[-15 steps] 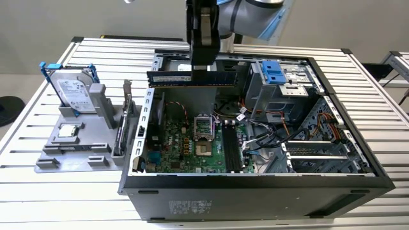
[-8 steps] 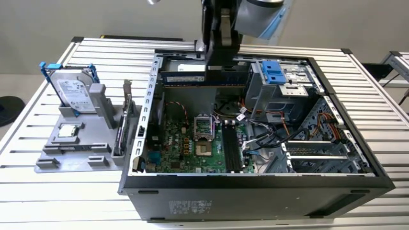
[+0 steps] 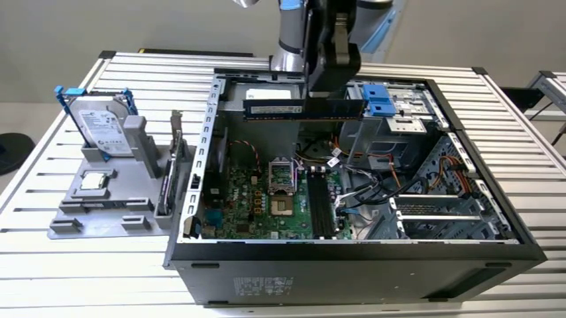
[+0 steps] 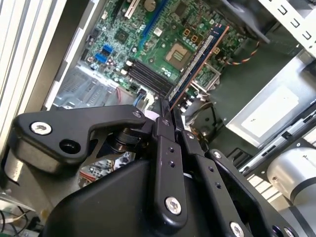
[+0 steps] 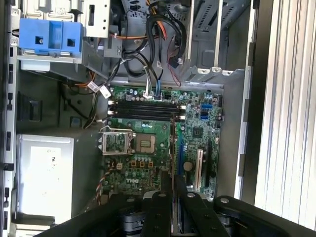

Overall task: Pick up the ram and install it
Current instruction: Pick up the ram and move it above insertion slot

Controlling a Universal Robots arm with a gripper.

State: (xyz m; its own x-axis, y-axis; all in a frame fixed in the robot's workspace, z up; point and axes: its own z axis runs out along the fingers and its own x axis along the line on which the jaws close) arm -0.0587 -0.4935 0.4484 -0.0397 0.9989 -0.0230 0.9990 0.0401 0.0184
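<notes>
A slatted metal table [image 3: 71,265] stands before a pale wall [image 3: 132,26]. At the exterior view's left, a grey holder [image 3: 115,215] carries a hard drive [image 3: 102,129] (blue rails on it) and an expansion card [image 3: 177,152]. Right of it, the open computer case [image 3: 354,271] shows its motherboard [image 3: 265,199]. The gripper [image 3: 327,99] is clamped on the ram [image 3: 270,109], a thin dark-blue stick held level over the case.

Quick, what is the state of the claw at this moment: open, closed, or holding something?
The claw is closed, holding the ram.
</notes>
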